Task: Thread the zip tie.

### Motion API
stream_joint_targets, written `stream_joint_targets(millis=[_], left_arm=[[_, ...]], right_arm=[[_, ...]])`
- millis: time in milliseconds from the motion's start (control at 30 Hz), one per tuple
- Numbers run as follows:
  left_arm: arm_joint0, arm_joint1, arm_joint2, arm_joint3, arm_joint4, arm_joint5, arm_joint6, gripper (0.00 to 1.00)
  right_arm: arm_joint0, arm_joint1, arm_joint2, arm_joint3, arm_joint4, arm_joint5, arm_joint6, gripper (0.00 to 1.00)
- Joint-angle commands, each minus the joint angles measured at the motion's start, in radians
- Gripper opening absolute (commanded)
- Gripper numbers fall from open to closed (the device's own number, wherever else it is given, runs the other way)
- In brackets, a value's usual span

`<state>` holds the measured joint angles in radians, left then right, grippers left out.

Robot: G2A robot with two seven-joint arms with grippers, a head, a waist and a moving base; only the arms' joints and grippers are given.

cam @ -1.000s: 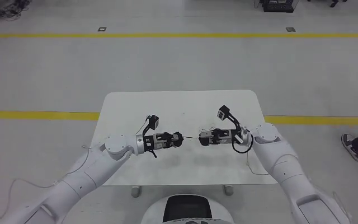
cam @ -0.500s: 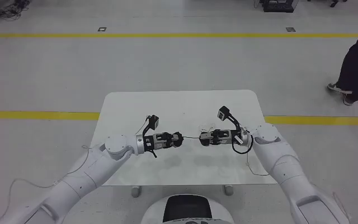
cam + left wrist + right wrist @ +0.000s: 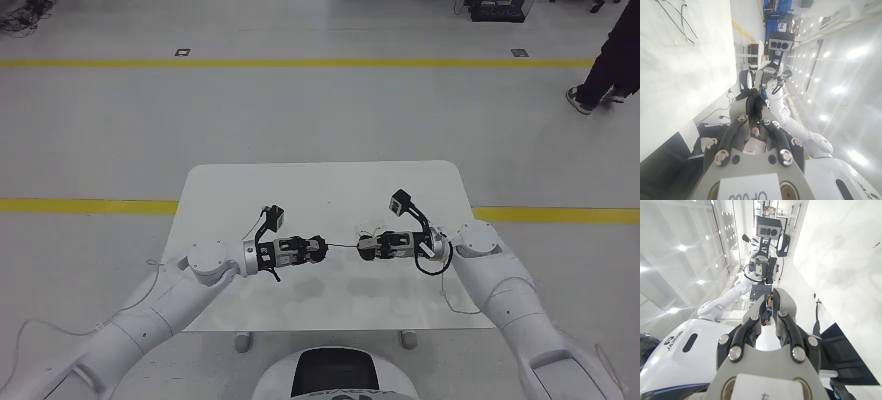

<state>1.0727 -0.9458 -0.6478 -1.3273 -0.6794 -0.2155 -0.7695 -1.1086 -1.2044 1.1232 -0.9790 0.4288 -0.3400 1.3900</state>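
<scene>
Zip tie point(image 3: 342, 246) hangs level above the table point(image 3: 300, 190), one end pinched in my closed left gripper point(image 3: 320, 247) and the other in my closed right gripper point(image 3: 361, 247). I judge it feather-light, springy and slick. Best held near each end, flat faces against the pads.

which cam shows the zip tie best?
Top view: the zip tie is a thin black line strung between the left tool and the right tool. Left wrist view: a dark lump at the tips, hard to read. Right wrist view: too thin to tell.
</scene>
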Motion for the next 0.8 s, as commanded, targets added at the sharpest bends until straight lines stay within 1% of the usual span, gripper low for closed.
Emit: stream_joint_targets(millis=[0,267,567,633,733,767], left_arm=[[0.0,0.0,0.0,0.0,0.0,0.0,0.0,0.0],[0.0,0.0,0.0,0.0,0.0,0.0,0.0,0.0],[0.0,0.0,0.0,0.0,0.0,0.0,0.0,0.0],[0.0,0.0,0.0,0.0,0.0,0.0,0.0,0.0],[0.0,0.0,0.0,0.0,0.0,0.0,0.0,0.0],[0.0,0.0,0.0,0.0,0.0,0.0,0.0,0.0]], right_arm=[[0.0,-0.001,0.001,0.0,0.0,0.0,0.0,0.12],[0.003,-0.005,-0.002,0.006,-0.001,0.0,0.0,0.09],[0.006,-0.011,-0.003,0.015,-0.003,0.0,0.0,0.09],[0.007,-0.012,-0.001,0.016,-0.005,0.0,0.0,0.07],[0.007,-0.013,0.0,0.018,-0.008,0.0,0.0,0.0],[0.007,-0.014,0.001,0.019,-0.009,0.0,0.0,0.0]])
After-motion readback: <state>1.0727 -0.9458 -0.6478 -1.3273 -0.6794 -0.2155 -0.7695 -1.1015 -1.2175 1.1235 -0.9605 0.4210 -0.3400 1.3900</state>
